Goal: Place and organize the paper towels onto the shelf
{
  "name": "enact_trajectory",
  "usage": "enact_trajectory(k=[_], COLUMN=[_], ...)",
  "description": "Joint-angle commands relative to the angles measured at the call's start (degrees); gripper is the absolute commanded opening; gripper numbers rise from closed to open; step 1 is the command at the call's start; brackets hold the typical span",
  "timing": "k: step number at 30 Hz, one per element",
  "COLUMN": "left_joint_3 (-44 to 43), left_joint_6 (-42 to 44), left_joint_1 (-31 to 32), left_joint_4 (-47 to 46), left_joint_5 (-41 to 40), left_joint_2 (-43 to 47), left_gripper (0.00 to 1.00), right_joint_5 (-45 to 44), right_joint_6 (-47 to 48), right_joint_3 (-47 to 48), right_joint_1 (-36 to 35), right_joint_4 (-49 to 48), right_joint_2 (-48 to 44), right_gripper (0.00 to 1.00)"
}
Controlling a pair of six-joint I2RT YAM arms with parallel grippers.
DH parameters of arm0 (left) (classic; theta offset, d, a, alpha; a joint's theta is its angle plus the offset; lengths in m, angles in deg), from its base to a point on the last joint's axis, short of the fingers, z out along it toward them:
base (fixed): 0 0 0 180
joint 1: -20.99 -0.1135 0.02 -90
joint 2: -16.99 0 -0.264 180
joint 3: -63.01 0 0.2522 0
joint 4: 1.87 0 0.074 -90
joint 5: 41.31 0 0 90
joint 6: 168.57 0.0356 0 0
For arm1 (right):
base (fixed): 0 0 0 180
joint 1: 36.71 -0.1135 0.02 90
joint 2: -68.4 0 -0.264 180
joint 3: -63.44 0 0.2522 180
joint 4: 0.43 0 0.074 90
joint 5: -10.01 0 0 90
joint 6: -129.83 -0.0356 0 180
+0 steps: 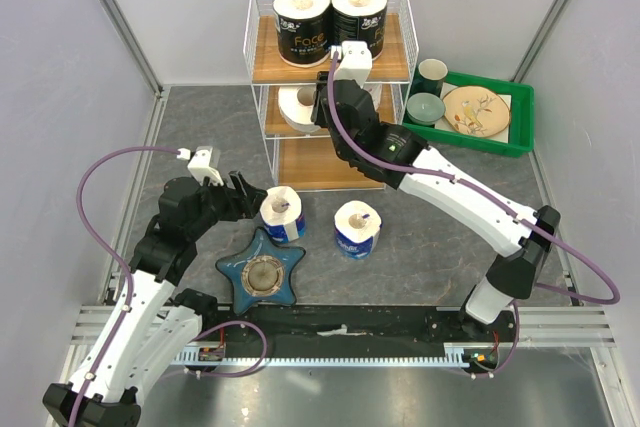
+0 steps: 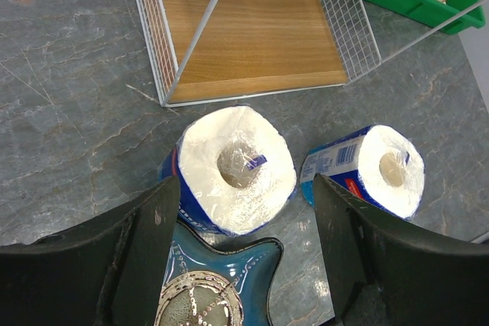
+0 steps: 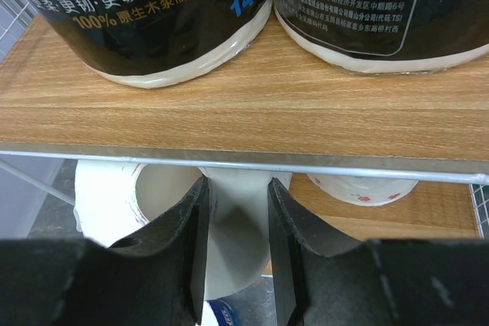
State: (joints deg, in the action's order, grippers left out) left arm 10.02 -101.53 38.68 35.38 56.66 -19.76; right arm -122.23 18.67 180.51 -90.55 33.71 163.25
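Three wooden tiers make up the shelf (image 1: 395,59), the largest thing on the counter (image 1: 430,237), standing at its far side with a green tray (image 1: 520,119) just beside it on the right. My right tool (image 3: 237,188) is at the shelf's front, level with the middle tier, and its fingers are drawn in on a white-wrapped roll (image 1: 296,107) that sits there. A second pale roll (image 3: 363,186) with a small flower print sits to the right on the same tier. Two black-wrapped rolls (image 1: 302,25) stand upright side by side on the top tier, and the bottom tier carries nothing. My left tool (image 2: 244,188) hangs over the counter with its fingers apart, above and short of an upright blue-white roll (image 1: 282,212); they do not touch it. The other blue-white roll (image 1: 357,228) stands near it on the right. A blue star-shaped dish (image 1: 262,275) lies just in front of the first one.
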Motion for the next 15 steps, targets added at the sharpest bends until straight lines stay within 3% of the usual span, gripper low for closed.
enact_trajectory(k=[1, 15], left_joint_3=[0.2, 0.29], left_joint_6=[-1.21, -1.3], left_joint_1=[-0.38, -0.55], left_joint_4=[-2.13, -2.13], left_joint_5=[1.35, 1.61], left_joint_2=[-0.07, -0.07], left_gripper=[0.77, 0.77], right_joint_5=[-1.97, -3.29], right_joint_6=[0.16, 0.69], right_joint_3=[0.23, -0.65], right_joint_1=[-0.12, -0.21], right_joint_4=[-5.0, -5.26], right_joint_2=[-0.01, 0.43], right_gripper=[0.32, 0.48])
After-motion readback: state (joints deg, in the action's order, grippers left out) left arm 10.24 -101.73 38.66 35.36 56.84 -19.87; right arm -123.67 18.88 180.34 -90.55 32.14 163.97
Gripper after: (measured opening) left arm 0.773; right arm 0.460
